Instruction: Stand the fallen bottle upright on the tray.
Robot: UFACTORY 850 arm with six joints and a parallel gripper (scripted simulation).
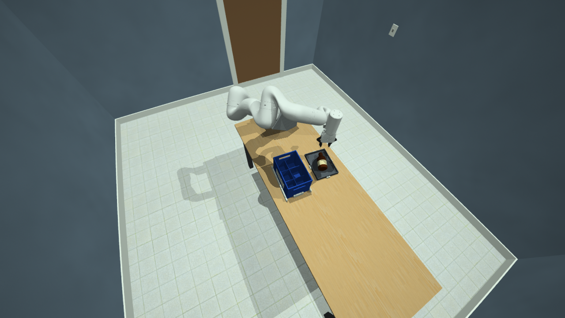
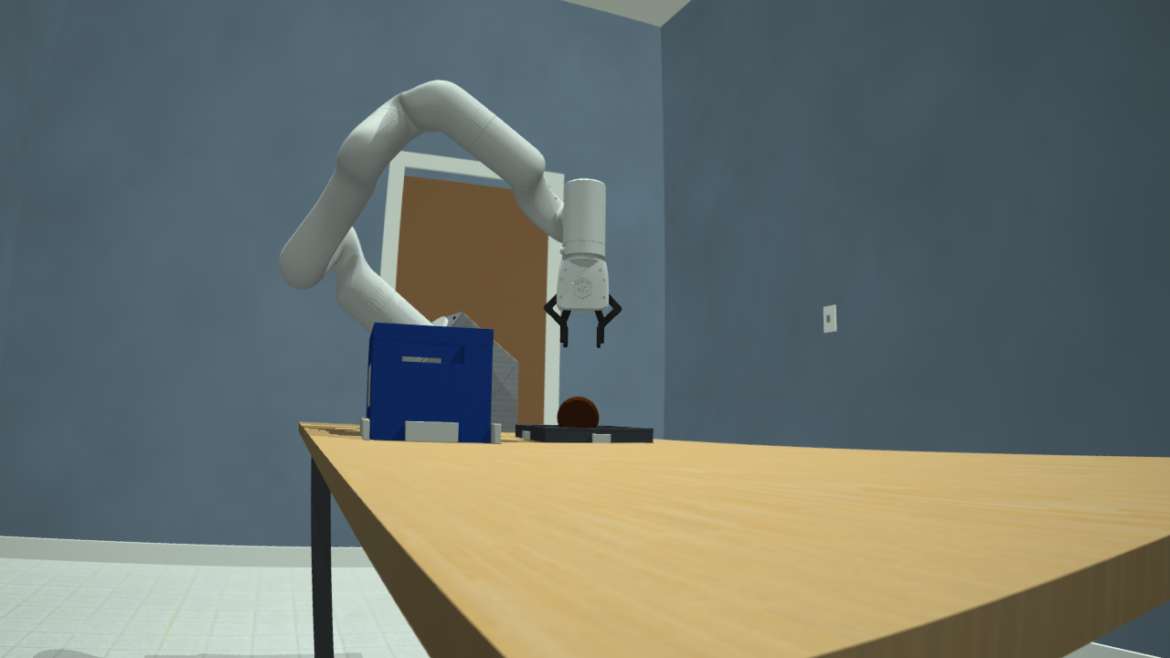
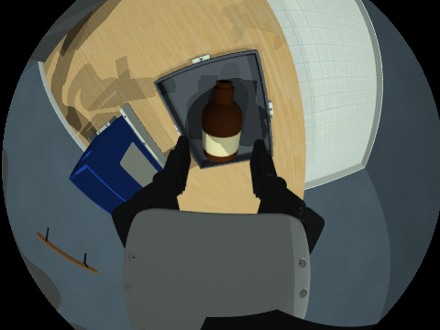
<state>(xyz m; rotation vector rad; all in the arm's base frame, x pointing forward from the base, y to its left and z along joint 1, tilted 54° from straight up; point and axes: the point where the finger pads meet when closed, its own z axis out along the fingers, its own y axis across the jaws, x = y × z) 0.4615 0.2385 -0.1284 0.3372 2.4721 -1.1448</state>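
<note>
Item 1: bottle [image 1: 322, 162], brown, lying on its side in the dark tray [image 1: 333, 170], frame centre, beside the blue crate [image 1: 292, 174] on the table [image 1: 355, 237]. Item 2: pincer [image 2: 581, 331], apart and holding nothing, hanging well above the bottle. Best approach, as judged: descend straight and straddle the body without touching the tray. The wrist view shows the neck pointing away; the exterior view shows only the round base
</note>
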